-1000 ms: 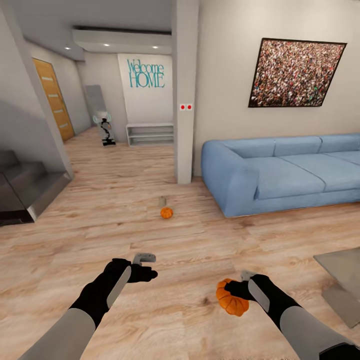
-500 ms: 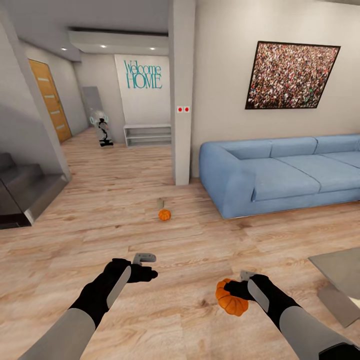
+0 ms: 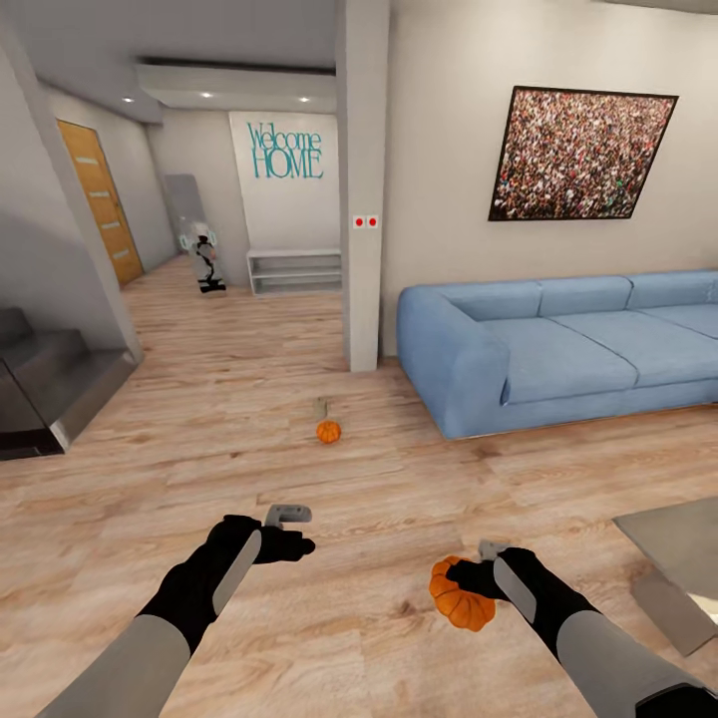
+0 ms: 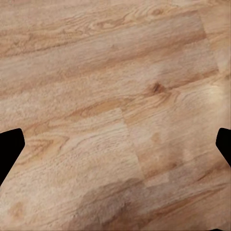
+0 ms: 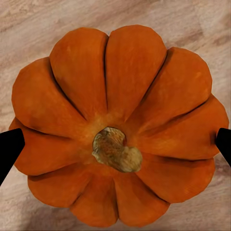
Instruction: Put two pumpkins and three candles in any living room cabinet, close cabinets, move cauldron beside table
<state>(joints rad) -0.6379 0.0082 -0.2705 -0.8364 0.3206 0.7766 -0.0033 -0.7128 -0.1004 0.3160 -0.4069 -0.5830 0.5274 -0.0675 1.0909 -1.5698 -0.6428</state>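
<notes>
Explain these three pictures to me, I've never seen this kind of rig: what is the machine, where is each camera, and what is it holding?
It's a simulated two-armed robot in a living room. The large picture is from its head camera, looking down over both arms. The other two come from cameras near each pincer. The right pincer is closed around an orange pumpkin, seen from above in its wrist view. The left pincer is open and empty over bare wood floor. Farther off, a second pumpkin sits on the floor beside a candle, near the blue sofa.

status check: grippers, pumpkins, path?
Right gripper shut on pumpkin. Left gripper open, empty. Second pumpkin and a candle on floor ahead, nothing between.
</notes>
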